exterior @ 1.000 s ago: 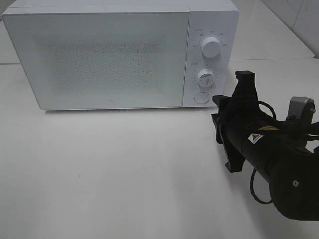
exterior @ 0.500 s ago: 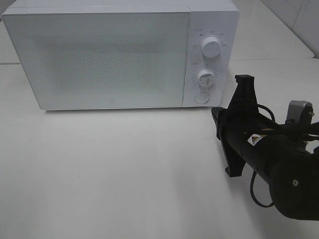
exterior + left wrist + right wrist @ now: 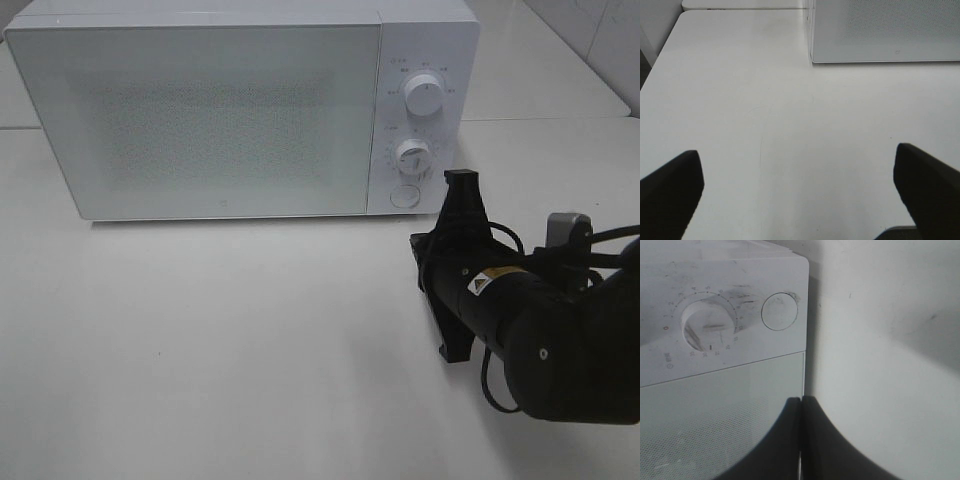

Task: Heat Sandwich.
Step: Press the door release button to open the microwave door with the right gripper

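The sandwich is out of view. A white microwave (image 3: 220,110) stands at the back of the table with its door closed; it also shows in the left wrist view (image 3: 880,30) and the right wrist view (image 3: 715,390). My right gripper (image 3: 420,258) is shut and empty, rolled on its side just off the microwave's front right corner, below the round button (image 3: 403,196). In the right wrist view the gripper (image 3: 801,440) has its fingers pressed together, near the lower dial (image 3: 707,327) and the button (image 3: 779,311). My left gripper (image 3: 800,200) is open and empty over the bare table.
The upper dial (image 3: 424,96) and lower dial (image 3: 411,155) sit on the microwave's right panel. The white table (image 3: 220,340) spreads in front of it. A seam to a second table (image 3: 550,119) runs at the back right.
My right gripper has moved left and a little toward the table's front, staying shut. The microwave has not changed.
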You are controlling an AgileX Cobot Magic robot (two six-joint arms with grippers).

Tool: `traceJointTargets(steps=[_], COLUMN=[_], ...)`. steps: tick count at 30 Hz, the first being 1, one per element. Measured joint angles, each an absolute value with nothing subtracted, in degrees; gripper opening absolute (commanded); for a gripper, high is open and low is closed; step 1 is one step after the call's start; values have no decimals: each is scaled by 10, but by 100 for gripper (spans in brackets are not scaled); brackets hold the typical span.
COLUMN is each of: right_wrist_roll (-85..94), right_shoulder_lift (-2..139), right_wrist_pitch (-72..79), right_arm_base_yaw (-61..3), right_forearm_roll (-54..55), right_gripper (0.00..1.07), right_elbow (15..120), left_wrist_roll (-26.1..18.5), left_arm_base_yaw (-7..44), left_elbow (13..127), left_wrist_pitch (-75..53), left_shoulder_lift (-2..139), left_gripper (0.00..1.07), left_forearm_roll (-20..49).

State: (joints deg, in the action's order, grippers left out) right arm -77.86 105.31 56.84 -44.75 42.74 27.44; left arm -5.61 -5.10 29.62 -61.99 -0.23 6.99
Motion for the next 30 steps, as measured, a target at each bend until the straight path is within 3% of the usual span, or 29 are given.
traceJointTargets(steps=[18, 30], right_wrist_roll=[-783, -783], right_shoulder_lift=[1127, 1175], right_wrist_pitch=[512, 490], right_arm_base_yaw=[-333, -311], right_forearm_roll=[318, 302], right_gripper=[0, 0], right_elbow=[383, 445], left_wrist_roll=[-56, -56], left_arm_base_yaw=[-51, -51], left_elbow=[296, 296], left_wrist_pitch=[-620, -620], left_shoulder_lift=[-2, -2], left_gripper=[98, 98], left_forearm_roll=[70, 70])
